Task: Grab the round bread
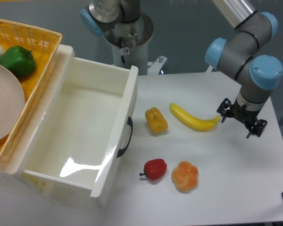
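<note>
The bread [185,176] sits near the table's [236,188] front edge, just beside the red pepper [155,169]. The gripper [241,118] hangs well apart from it, up and to the right by the banana's [193,118] tip; its fingers are open. The bun is round, so no long axis matters. The white bin [127,101] looks empty; the basket [35,37] holds a green pepper [17,60].

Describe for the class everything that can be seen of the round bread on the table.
The round bread is a small orange-tan bun with a lobed, knotted top and paler creases between the lobes. Its surface looks smooth and slightly glossy. It lies on the white table near the front edge, just right of the red pepper, close to it though contact cannot be judged. The yellow-orange bell pepper and the banana lie farther back. The gripper is well away, touching nothing of it.
</note>
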